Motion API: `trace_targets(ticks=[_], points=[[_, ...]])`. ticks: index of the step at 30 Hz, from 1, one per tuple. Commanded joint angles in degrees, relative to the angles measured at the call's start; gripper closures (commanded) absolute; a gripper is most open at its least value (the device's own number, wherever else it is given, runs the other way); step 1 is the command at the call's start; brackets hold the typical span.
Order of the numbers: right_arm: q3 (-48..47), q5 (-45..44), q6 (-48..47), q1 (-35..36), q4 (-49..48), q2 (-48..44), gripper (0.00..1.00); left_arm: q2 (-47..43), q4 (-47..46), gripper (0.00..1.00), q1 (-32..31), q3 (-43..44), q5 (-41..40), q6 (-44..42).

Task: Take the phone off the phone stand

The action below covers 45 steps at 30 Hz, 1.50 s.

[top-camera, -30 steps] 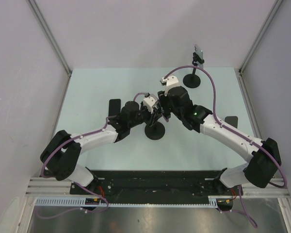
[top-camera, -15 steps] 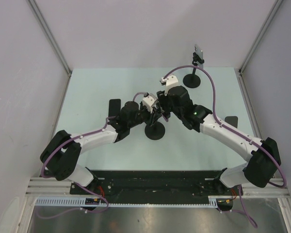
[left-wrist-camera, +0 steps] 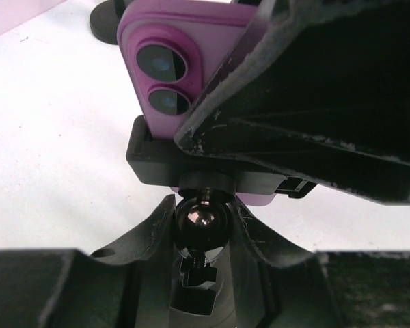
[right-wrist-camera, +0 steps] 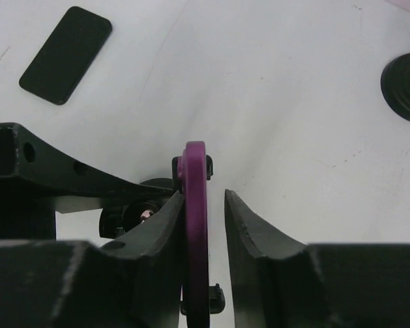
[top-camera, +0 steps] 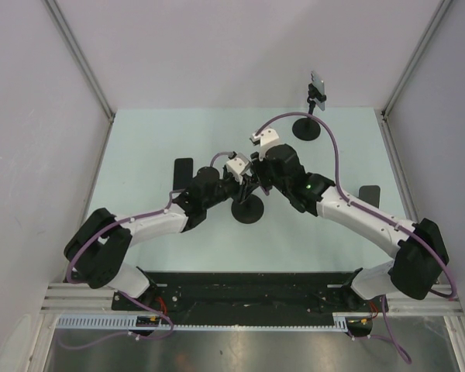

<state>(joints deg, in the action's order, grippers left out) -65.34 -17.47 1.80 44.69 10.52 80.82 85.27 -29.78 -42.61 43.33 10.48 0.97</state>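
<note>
Left end effector (left-wrist-camera: pixel 201 202) pinches phone stand (left-wrist-camera: pixel 157 164), bracing it; right end effector (right-wrist-camera: pixel 203 195), slightly spread, straddles phone (right-wrist-camera: pixel 195 171) for extraction.

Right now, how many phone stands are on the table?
2. The middle stand sits between the two arms and holds the purple phone. The far stand is at the back right. The arms cover part of the table, so another could be hidden.
</note>
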Motion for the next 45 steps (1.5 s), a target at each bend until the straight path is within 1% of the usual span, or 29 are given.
trace_targets(ticks=[1,2,3,4,5,7,12,16,17,18,19,24,25,30,33,36,45], points=[[1.01,0.42,-1.36,0.05,0.81,-0.4,0.77,-0.28,1.92,0.75,-0.98,-2.81,0.16,-1.32],[1.01,0.6,-1.54,0.14,0.73,-0.83,0.81,-0.46,1.57,0.67,-0.98,-2.9,0.15,-1.32],[1.01,0.86,-1.63,0.14,0.64,-1.1,0.85,-0.55,1.39,0.64,-0.98,-3.08,-0.02,-1.32],[1.09,1.39,-1.71,0.22,0.64,-1.36,0.92,-0.55,1.22,0.61,-0.98,-3.16,-0.02,-1.32],[1.09,1.56,-1.63,0.23,0.55,-1.54,0.95,-0.55,0.95,0.58,-0.98,-3.17,-0.11,-1.32],[1.18,2.0,-1.63,0.4,0.46,-2.07,1.0,-0.29,0.78,0.55,-0.98,-3.08,-0.02,-1.33],[1.09,3.23,-1.63,0.66,0.81,-2.42,1.0,0.77,0.43,0.53,-0.98,-2.64,-0.11,-1.32],[1.09,3.94,-1.72,1.19,1.17,-2.59,1.0,1.3,-0.01,0.67,-0.98,-2.46,-0.37,-1.32],[1.09,3.94,-1.63,1.28,1.25,-2.68,1.0,1.38,-0.1,0.79,-0.98,-2.46,-0.37,-1.32],[1.09,4.03,-1.71,1.37,1.34,-2.68,1.0,1.47,-0.19,0.87,-0.98,-2.55,-0.37,-1.32],[1.09,3.94,-1.54,1.28,1.34,-2.86,1.0,1.65,-0.19,0.99,-0.98,-2.72,-0.63,-0.19],[1.09,1.13,-0.4,1.02,1.87,-4.17,1.0,1.74,-0.54,1.0,-0.98,-4.04,-3.18,2.01],[1.18,0.6,-0.14,0.84,1.96,-4.44,1.0,2.0,-0.63,1.0,-0.98,-4.22,-5.88,3.23],[1.71,-0.63,0.66,0.31,3.88,-6.98,1.0,2.09,-0.54,1.0,-0.9,-5.8,-13.63,6.58],[2.41,-4.83,1.45,0.31,6.43,-8.82,1.0,1.91,-0.19,1.0,-0.72,-6.33,-17.5,7.72],[3.46,-9.4,3.02,0.14,8.02,-10.5,1.0,1.82,0.16,1.0,-0.46,-6.59,-18.92,8.52],[3.55,-18.82,10.31,-1.36,8.28,-11.47,1.0,2.18,0.07,1.0,-0.46,-7.47,-18.13,11.51]])
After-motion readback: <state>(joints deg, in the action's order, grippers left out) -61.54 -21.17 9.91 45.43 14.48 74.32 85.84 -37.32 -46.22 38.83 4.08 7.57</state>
